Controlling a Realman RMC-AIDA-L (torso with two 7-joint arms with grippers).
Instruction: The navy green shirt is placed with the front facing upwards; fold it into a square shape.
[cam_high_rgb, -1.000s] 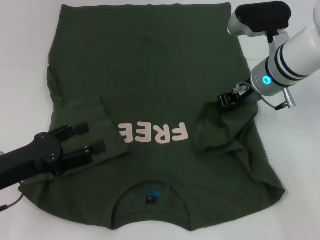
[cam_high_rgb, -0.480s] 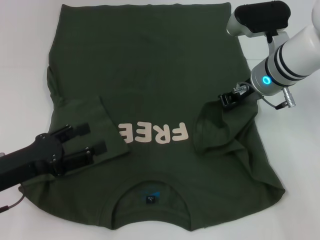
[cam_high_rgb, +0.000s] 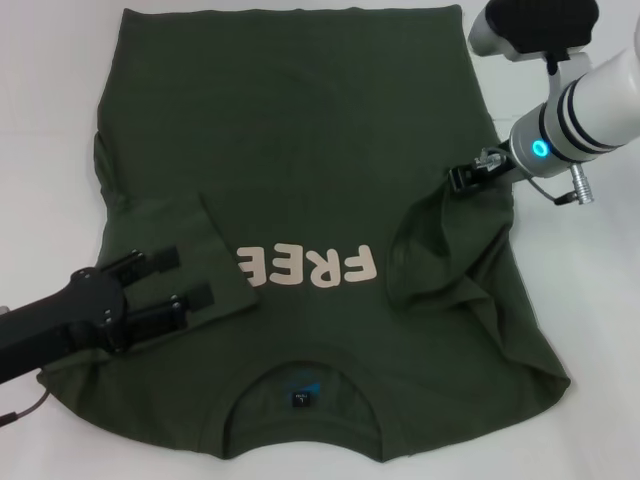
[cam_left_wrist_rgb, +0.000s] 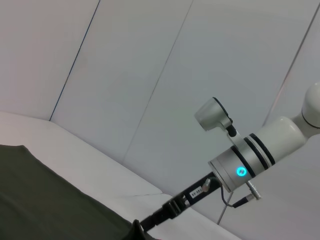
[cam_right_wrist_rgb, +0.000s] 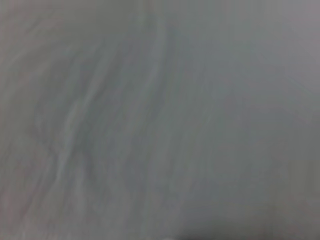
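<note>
In the head view, the large dark olive-green cotton T-shirt with cream "FREE" lettering (cam_high_rgb: 300, 180) lies front up on the plain white desk (cam_high_rgb: 45, 120), collar nearest the robot and hem at the far side. The left sleeve is folded inward over the chest, covering the end of the lettering, and the black left end effector (cam_high_rgb: 180, 277) hovers above that flap with its fingers spread wide, probably to press the fold flat. The right end effector (cam_high_rgb: 462, 180), on the white arm with the blue ring light, pinches the right sleeve edge and holds it raised, so the cloth hangs in a bunched cone beside the lettering; I judge this is the matching inward fold, not yet laid down. Bare desk surrounds the shirt on both sides, and the chest between the two sleeves is open.

From the left wrist, the shirt's dark cloth (cam_left_wrist_rgb: 45, 200) fills the lower corner, and the right end effector (cam_left_wrist_rgb: 165, 216) reaches down to it.

The right wrist view shows only blurred, wrinkled surface.
</note>
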